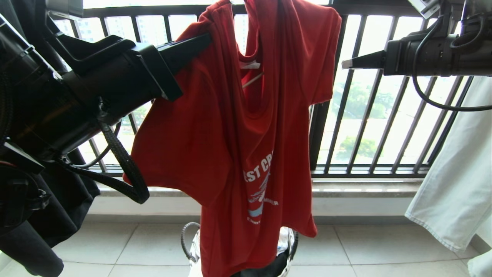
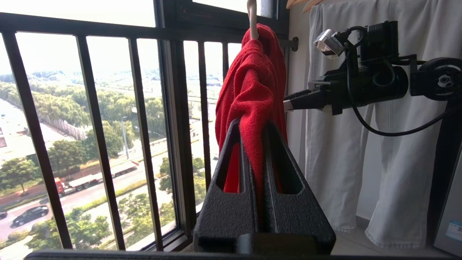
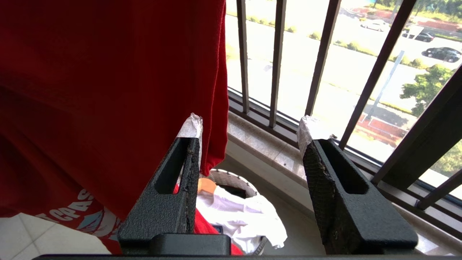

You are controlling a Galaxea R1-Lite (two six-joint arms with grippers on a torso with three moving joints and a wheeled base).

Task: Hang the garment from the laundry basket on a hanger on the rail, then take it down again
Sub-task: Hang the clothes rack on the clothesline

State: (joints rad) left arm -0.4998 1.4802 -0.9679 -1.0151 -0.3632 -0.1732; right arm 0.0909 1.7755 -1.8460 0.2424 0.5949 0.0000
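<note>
The garment [image 1: 238, 134], a red T-shirt with white chest lettering, hangs in front of the railing, bunched at the top. The off-white hanger [image 1: 251, 79] shows through its neck opening, and its hook [image 2: 252, 18] rises out of the cloth. My left gripper [image 2: 252, 126] is shut on a thick fold of the shirt near one shoulder [image 1: 207, 40]. My right gripper [image 3: 249, 124] is open and holds nothing; the shirt's edge [image 3: 216, 108] hangs just inside one finger. The laundry basket [image 3: 231, 180] stands on the floor under the shirt [image 1: 290, 240]. The rail is out of view.
A black railing of vertical bars [image 1: 369, 115] runs close behind the shirt, above a stone sill. A pale garment [image 1: 453, 173] hangs at the right and a black one [image 1: 38, 231] at the left. White cloth [image 3: 238, 209] spills over the basket's rim.
</note>
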